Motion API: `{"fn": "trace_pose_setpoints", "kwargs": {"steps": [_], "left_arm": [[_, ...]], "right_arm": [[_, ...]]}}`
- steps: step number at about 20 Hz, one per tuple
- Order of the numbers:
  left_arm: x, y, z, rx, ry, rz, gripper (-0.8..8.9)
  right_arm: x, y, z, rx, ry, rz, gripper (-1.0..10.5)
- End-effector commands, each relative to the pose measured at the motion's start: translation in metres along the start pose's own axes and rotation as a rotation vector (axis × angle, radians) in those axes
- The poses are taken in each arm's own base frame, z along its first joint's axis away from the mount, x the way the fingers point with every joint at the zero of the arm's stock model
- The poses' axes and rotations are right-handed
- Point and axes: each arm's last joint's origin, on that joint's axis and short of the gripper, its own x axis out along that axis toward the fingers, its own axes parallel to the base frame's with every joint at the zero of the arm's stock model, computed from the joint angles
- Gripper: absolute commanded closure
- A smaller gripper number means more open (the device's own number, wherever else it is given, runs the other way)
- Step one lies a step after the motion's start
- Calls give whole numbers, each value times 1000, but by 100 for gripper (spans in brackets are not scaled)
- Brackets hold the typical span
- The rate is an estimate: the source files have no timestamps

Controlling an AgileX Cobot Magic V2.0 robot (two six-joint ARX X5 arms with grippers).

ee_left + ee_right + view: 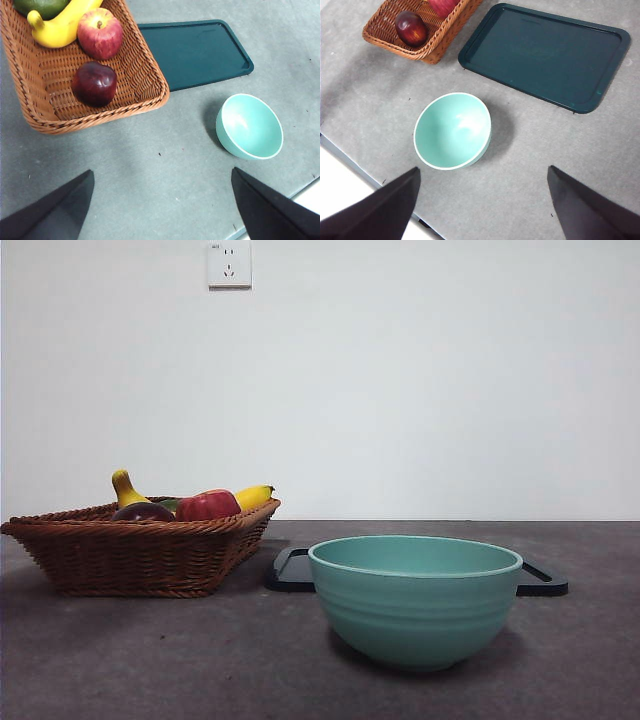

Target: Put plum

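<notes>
The dark maroon plum (94,83) lies in the wicker basket (145,70), near its front corner; it also shows as plum (411,28) and just peeks over the basket rim as plum (142,511). My left gripper (162,210) hangs open high above the bare table in front of the basket, well clear of the plum. High over the table near the green bowl (452,131), my right gripper (482,210) is open too. Neither gripper appears in the front view.
In the basket (140,550) also lie a red apple (100,33), a yellow banana (62,25) and a green fruit (40,7). A dark tray (545,52) lies flat behind the bowl (415,598). The table edge runs close by the bowl.
</notes>
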Motion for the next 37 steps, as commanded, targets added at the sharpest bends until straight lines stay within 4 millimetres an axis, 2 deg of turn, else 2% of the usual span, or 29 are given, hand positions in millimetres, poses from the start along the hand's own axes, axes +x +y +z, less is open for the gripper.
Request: {"fn": "trace_pose_setpoints", "kwargs": {"steps": [1,5,9,14,17,22,27,33,37], "left_arm": [[1,0,12,-1,-23,-9,373],[14,4,30,-22,9,10,376],[34,6,60,-5,52,46,377],[76,8,96,28,141,117,378],[108,12,108,43,174,119,378],[164,27,105,43,265,178,379],[208,39,97,52,327,179,379],[243,52,81,68,420,230,379],[253,55,79,75,415,227,379]], "right_arm": [[-3,2,5,-21,-19,2,538],[-3,2,5,-22,-21,2,538],[-3,2,6,-24,-26,2,538],[-3,2,6,-21,-26,2,538],[-3,2,6,-22,-26,2,538],[-3,2,6,-22,-26,2,538],[-3,2,6,-21,-26,2,538],[-3,2,6,-21,-26,2,538],[-3,2,6,-21,-25,2,538]]}}
